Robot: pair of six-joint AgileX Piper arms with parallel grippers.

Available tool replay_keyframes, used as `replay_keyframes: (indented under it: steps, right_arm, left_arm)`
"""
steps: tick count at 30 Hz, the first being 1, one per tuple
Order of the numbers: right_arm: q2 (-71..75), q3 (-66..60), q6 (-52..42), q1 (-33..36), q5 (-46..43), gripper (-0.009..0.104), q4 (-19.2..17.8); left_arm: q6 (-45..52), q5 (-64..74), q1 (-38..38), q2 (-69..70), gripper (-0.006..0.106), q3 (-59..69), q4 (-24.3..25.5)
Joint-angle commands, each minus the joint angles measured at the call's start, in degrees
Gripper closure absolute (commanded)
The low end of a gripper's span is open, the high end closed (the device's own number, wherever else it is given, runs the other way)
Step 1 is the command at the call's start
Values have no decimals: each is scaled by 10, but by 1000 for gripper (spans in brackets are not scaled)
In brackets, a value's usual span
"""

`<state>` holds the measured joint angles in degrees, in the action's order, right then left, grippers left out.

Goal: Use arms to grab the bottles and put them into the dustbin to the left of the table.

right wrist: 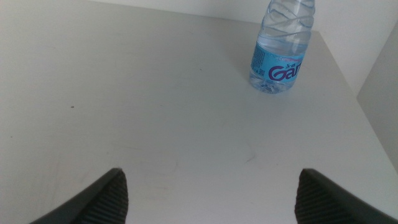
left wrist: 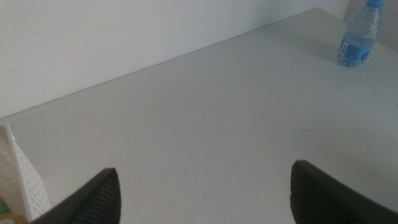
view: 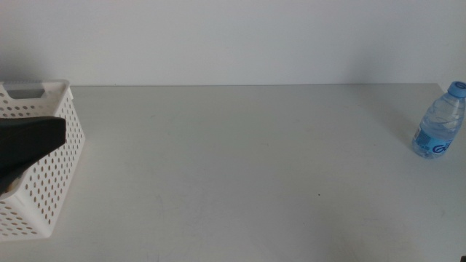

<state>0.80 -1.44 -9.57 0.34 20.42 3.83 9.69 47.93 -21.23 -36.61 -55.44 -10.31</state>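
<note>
A clear water bottle (view: 439, 122) with a blue cap and blue label stands upright at the table's far right edge. In the right wrist view the bottle (right wrist: 281, 45) is ahead of my right gripper (right wrist: 211, 193), which is open, empty and well short of it. This gripper is out of the middle view. The white perforated dustbin (view: 57, 156) stands at the table's left end. My left gripper (view: 33, 142) hovers over it as a dark shape. In the left wrist view the left gripper (left wrist: 205, 186) is open and empty, with the dustbin's corner (left wrist: 25, 180) beside it.
The light-grey table (view: 240, 167) stretches between dustbin and bottle, and a white wall runs behind it. A small dark speck (view: 318, 194) marks the tabletop. Something pale with a bit of green (left wrist: 6, 208) shows inside the dustbin.
</note>
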Motion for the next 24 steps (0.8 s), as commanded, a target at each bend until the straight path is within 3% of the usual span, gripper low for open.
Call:
replay_keyframes:
  steps: [1, 6, 12, 24]
  right_arm:
    - [12, 4, -7, -3, -42, 1, -12]
    - [7, 4, 22, -3, -126, 1, -8]
    - [-66, 4, 30, -3, -261, 1, -81]
    - [-351, 4, 139, -3, -527, 1, -76]
  left_arm:
    - [-8, -45, -4, -1, 7, -12, -9]
    - [-8, -45, -4, -1, 7, -12, -9]
    - [-8, -45, -4, -1, 7, -12, -8]
    - [-8, -45, -4, -1, 7, -12, -8]
